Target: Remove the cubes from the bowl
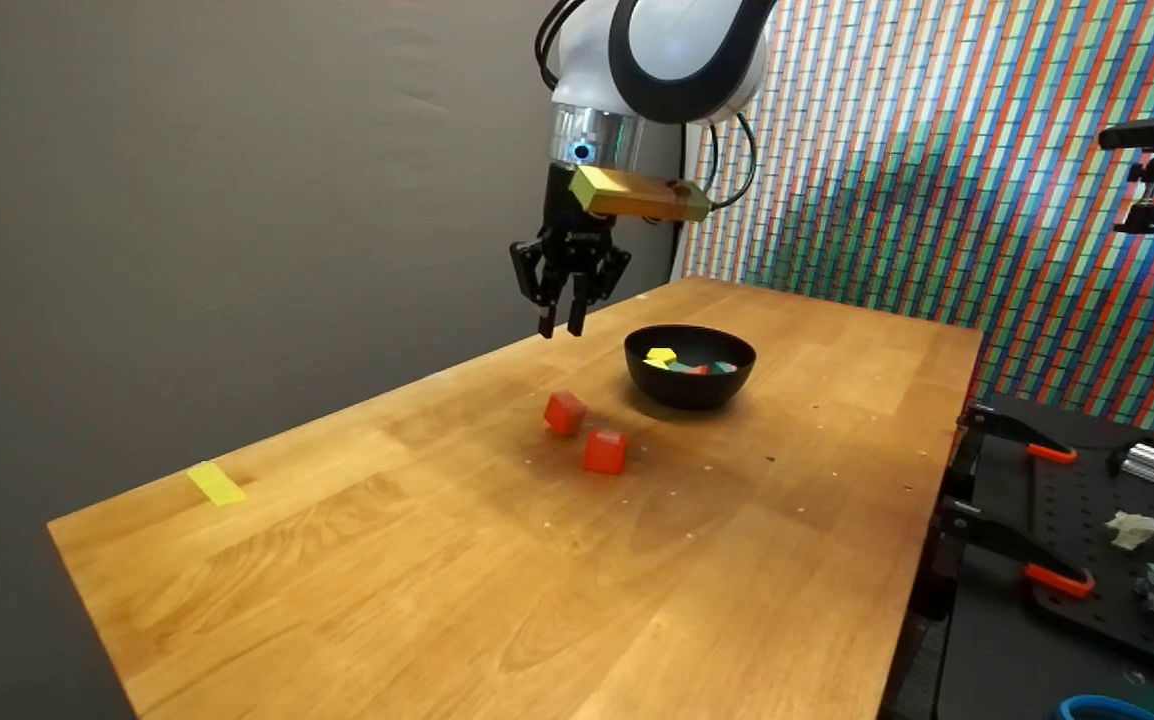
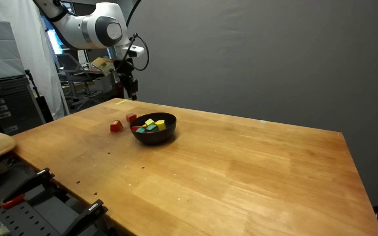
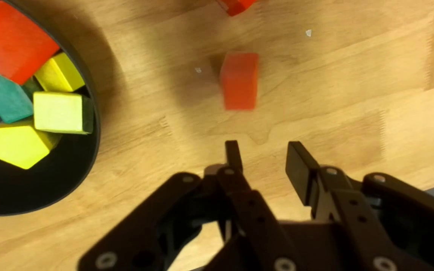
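Grey backdrop [image 1: 247, 215] filled the upper left of the frame in an exterior view, behind a wooden table [image 1: 417, 580]. Right of centre there sat the black bowl [image 1: 689, 394], upright, with several cubes [image 1: 661, 356] inside. At the wrist view's left edge a red cube [image 3: 14, 39] overlapped its neighbours, and a pale yellow cube [image 3: 57, 112] crowded the rim; a grasp at that one might strike the rim and tip or drag the bowl. With the pieces leaning together, lifting one could push another deeper. The five-sided yellow block [image 3: 20, 146] might twist in the grip. Outside the bowl, toward the wrist view's upper middle, a loose red cube [image 3: 240, 81] looked blurred; if unsettled, it could roll. A second red cube [image 1: 605, 452] lay near it, and anything released there might knock both. The gripper [image 1: 561, 322] hung above the table, its fingers [image 3: 234, 155] apart, nothing between them; the gap looked narrow, so descending without widening it could jab a cube's top. Farther out, at the left of an exterior view, yellow tape [image 1: 216, 483] lay flat near the table's edge, away from any likely collision.
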{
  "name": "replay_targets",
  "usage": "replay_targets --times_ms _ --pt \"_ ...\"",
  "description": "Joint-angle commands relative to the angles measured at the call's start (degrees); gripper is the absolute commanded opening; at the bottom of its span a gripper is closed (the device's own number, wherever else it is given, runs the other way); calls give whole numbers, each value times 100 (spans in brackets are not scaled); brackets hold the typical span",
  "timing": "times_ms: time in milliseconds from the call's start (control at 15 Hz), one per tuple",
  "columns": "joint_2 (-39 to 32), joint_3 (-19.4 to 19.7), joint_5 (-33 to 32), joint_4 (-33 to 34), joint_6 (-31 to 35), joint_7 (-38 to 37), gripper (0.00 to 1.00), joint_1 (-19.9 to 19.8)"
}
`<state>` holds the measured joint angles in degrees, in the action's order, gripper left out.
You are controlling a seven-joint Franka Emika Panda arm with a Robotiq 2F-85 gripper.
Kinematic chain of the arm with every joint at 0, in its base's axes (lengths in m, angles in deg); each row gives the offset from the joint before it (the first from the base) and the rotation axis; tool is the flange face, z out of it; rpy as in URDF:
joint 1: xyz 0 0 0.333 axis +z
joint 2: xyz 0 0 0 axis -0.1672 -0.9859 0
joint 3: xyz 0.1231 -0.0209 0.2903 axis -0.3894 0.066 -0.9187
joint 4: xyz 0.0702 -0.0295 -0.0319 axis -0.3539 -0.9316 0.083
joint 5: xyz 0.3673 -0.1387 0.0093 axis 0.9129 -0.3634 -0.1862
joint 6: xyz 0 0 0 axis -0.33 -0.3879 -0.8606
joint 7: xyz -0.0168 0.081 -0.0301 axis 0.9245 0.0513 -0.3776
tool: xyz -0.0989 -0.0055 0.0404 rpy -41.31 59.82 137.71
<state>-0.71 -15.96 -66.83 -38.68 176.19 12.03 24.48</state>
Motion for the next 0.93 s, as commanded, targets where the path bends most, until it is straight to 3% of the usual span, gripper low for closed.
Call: replay_targets --times_ms 0,267,600,667,733,867 --pt "272 -122 394 66 -503 622 70 -221" --pt "704 86 633 -208 -975 769 99 -428" --pt "769 299 1284 -520 -1802 810 100 -1032" --pt "712 335 1416 -554 -1866 828 77 -1130" --pt "668 388 1493 -606 -1846 793 75 -1200" --pt "569 450 1707 -687 -1731 742 58 -1324"
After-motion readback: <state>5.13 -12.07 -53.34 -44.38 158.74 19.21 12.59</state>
